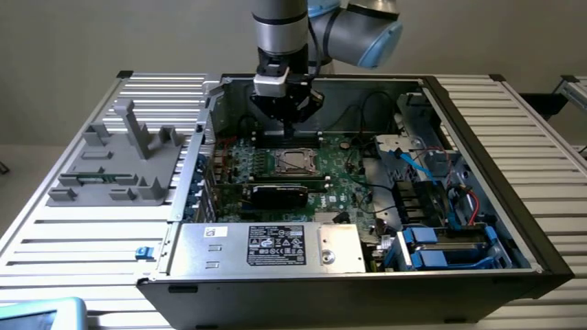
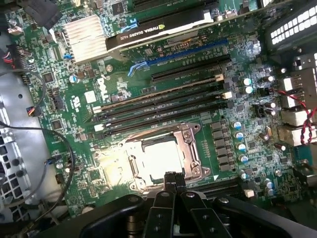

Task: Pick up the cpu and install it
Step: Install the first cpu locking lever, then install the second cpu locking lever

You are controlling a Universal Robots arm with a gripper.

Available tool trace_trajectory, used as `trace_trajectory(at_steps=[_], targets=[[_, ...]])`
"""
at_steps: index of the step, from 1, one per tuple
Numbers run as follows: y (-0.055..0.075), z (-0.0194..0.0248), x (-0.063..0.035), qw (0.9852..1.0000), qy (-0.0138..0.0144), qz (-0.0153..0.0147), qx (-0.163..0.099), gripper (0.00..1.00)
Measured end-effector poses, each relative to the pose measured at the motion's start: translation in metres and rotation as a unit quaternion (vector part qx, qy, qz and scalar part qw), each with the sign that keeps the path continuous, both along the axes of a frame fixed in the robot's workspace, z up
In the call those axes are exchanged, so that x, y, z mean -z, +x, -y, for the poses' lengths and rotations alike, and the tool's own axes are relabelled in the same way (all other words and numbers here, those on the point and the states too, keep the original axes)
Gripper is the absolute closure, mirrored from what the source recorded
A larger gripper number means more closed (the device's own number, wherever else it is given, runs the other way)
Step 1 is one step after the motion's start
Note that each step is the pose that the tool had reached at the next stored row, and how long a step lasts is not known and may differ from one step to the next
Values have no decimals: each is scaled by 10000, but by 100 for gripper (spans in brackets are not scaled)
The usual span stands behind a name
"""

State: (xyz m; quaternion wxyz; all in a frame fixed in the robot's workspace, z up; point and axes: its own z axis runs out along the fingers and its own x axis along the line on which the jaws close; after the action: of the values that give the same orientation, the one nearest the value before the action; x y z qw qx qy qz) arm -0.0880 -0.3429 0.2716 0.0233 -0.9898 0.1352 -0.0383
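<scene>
The cpu [image 1: 293,161] [image 2: 159,159], a flat square chip with a shiny silver top, lies inside the metal-framed socket [image 2: 190,148] on the green motherboard [image 1: 344,189] of the open computer case. My gripper [image 1: 289,130] [image 2: 171,176] hangs just above the socket's edge with its black fingers pressed together. It is shut, and nothing shows between the fingers. In the wrist view the fingertips sit over the rim of the socket beside the chip.
A grey plastic fixture block [image 1: 119,161] stands on the slatted table at the exterior view's left. Inside the case are a graphics card [image 1: 280,192] [image 2: 158,25], memory slots [image 2: 163,104], a heatsink [image 2: 84,37], a power supply [image 1: 275,246] and blue drive bays [image 1: 440,247] with cables.
</scene>
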Motion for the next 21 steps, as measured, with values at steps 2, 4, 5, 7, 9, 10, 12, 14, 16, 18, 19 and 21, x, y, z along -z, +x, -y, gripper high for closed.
trace_trajectory(at_steps=[2, 4, 5, 7, 9, 10, 12, 14, 16, 18, 19, 21], targets=[[0, 0, 0, 10000, 0, 0, 0, 89], [0, 0, 0, 10000, 0, 0, 0, 89], [0, 0, 0, 10000, 0, 0, 0, 89], [0, 0, 0, 10000, 0, 0, 0, 89], [0, 0, 0, 10000, 0, 0, 0, 89], [0, 0, 0, 10000, 0, 0, 0, 89], [-1, 0, 0, 10000, 0, 0, 0, 89], [-21, 13, -2, 10000, 12, 1, 0, 89], [-38, 38, 0, 10000, 56, 3, -2, 89], [-45, 73, 0, 9999, 108, 3, 0, 89], [-48, 94, 0, 9999, 138, 3, 0, 89], [-51, 140, 0, 9998, 208, 3, 0, 89]])
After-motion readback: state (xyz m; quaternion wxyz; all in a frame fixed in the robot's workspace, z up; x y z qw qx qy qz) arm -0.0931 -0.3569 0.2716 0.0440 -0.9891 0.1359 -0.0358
